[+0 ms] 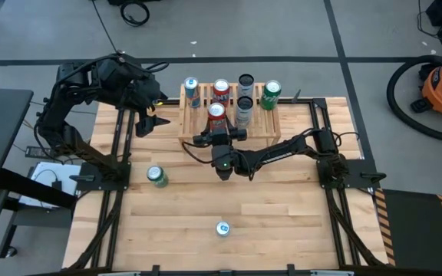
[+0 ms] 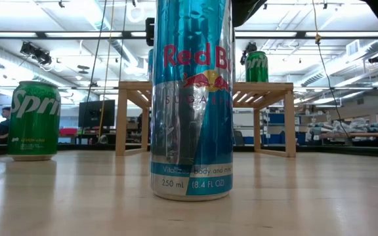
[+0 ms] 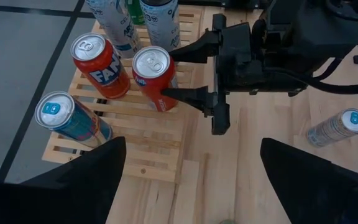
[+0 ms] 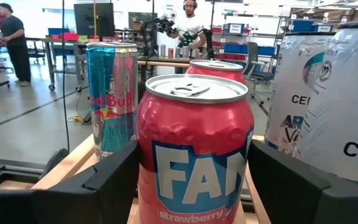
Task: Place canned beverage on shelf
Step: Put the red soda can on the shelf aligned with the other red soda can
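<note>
On the wooden table (image 1: pixel 267 222) stands the shelf (image 1: pixel 261 132). The right gripper (image 1: pixel 216 130) brackets an upright red can (image 1: pixel 216 115) on its front tier — fingers narrowed against its sides. The left gripper (image 1: pixel 146 123) waits wide open beside.

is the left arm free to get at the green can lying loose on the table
Probably yes: the green can stands alone on the table's left side, the open left gripper hangs above it nearby, and nothing lies between them.
</note>
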`<state>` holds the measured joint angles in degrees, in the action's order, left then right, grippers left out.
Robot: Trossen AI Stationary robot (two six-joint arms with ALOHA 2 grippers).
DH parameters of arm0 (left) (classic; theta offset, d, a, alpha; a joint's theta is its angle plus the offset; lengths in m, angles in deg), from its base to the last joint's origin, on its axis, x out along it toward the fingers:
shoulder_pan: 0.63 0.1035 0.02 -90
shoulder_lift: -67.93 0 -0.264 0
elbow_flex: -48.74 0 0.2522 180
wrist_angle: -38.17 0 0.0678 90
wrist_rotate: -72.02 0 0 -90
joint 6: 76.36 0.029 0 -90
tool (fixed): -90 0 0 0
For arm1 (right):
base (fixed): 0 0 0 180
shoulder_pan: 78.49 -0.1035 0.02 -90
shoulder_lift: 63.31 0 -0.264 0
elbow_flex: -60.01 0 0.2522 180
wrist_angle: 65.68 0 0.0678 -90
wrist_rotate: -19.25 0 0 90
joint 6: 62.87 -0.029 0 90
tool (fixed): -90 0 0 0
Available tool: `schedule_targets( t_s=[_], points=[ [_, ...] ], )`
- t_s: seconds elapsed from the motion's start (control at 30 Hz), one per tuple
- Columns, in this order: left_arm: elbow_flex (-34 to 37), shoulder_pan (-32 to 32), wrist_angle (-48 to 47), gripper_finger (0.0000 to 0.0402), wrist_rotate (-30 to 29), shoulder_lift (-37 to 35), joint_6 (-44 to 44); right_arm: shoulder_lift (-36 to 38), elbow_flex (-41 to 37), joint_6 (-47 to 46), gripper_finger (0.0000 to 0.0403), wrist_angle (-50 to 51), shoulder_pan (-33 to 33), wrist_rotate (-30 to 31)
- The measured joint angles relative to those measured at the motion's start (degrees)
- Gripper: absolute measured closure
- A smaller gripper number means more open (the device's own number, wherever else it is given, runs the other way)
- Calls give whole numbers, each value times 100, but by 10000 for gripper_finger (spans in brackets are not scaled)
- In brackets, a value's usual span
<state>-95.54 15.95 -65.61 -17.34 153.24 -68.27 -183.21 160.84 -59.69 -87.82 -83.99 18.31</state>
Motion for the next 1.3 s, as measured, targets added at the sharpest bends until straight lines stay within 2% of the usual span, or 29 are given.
schedule_targets(
  t_s=[1.3],
  points=[
    [-2, -7, 0, 28, 4, 0, -7, 0, -2, 150, 110, -48, -7, -18]
  ],
)
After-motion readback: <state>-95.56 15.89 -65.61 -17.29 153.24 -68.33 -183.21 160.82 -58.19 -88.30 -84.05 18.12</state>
